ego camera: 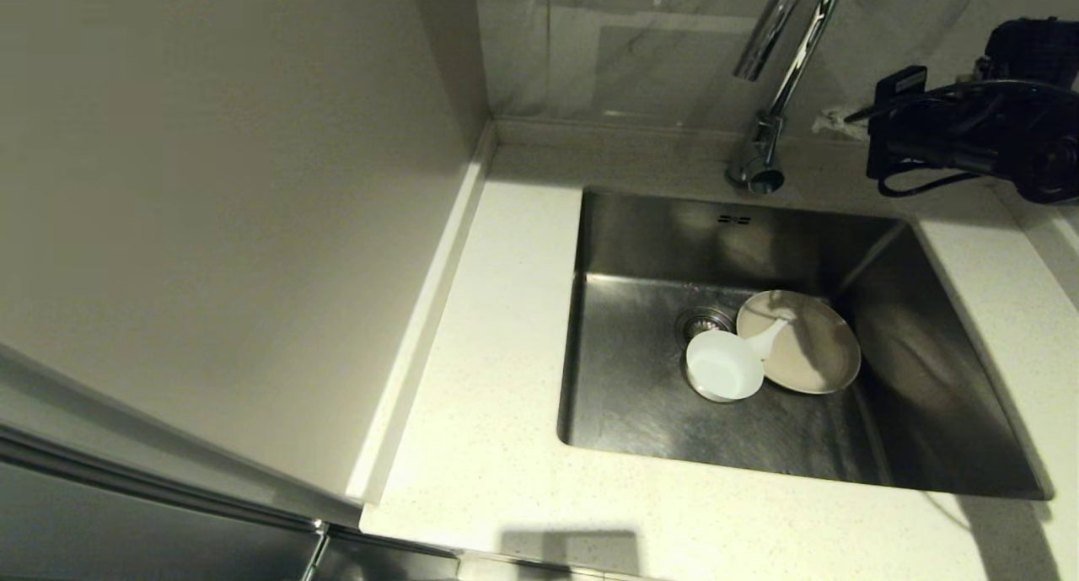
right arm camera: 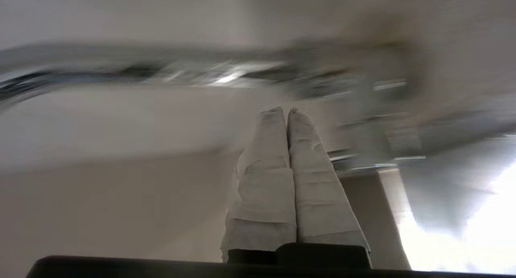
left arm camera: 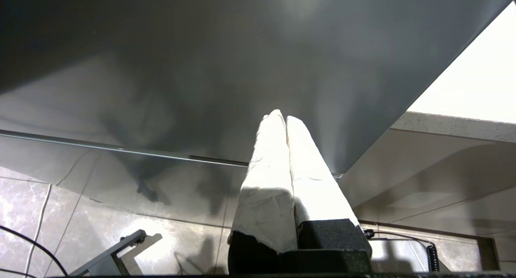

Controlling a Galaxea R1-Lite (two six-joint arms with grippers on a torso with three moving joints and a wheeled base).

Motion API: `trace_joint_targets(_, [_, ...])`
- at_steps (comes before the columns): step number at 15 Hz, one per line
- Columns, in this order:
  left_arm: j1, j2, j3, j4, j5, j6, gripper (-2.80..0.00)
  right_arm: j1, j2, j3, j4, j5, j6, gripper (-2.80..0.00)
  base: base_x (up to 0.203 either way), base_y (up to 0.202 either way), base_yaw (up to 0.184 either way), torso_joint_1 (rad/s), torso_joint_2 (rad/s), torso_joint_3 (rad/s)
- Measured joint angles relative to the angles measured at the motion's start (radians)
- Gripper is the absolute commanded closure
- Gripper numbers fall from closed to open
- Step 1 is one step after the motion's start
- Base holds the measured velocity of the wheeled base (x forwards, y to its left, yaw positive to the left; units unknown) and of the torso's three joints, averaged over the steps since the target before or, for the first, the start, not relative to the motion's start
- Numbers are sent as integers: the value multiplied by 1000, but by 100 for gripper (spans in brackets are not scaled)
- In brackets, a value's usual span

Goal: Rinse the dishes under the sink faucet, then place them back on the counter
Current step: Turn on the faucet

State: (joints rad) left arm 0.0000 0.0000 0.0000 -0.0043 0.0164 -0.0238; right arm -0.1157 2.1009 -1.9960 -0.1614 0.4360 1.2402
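The dishes lie in the sink (ego camera: 641, 235). A small white bowl (ego camera: 723, 364) sits partly over the drain, with the cream plate (ego camera: 813, 349) to its right. A white spoon (ego camera: 771, 338) lies between them on the plate's edge. The chrome faucet (ego camera: 788, 67) rises behind the basin. My right gripper (ego camera: 830, 124) hovers at the back right, just right of the faucet's base, its taped fingers shut on nothing. In the right wrist view that gripper (right arm camera: 286, 111) points at the blurred faucet (right arm camera: 225, 74). My left gripper (left arm camera: 282, 116) is shut and empty, above counter height.
The counter (ego camera: 489, 353) runs left of and in front of the sink, with a narrow strip (ego camera: 1011, 311) on its right. A tall wall panel (ego camera: 219, 210) stands at the left. A grey cabinet front (left arm camera: 201, 68) and tiled floor (left arm camera: 80, 221) face my left gripper.
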Motion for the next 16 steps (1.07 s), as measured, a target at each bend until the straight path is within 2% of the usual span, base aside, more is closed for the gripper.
trace_joint_targets(2, [0, 0, 0, 0, 0, 0, 0, 4, 6, 0, -77, 70, 27, 0, 0, 0, 0, 0, 0, 0])
trace_joint_targets(5, [0, 0, 0, 0, 0, 0, 0, 14, 24, 1, -81, 75, 17, 0, 0, 0, 0, 0, 0, 0])
trace_joint_targets(8, [0, 0, 0, 0, 0, 0, 0, 26, 42, 1, -83, 88, -34, 0, 0, 0, 0, 0, 0, 0])
trace_joint_targets(16, [0, 0, 0, 0, 0, 0, 0, 89, 84, -1, -173, 117, -39, 0, 0, 0, 0, 0, 0, 0])
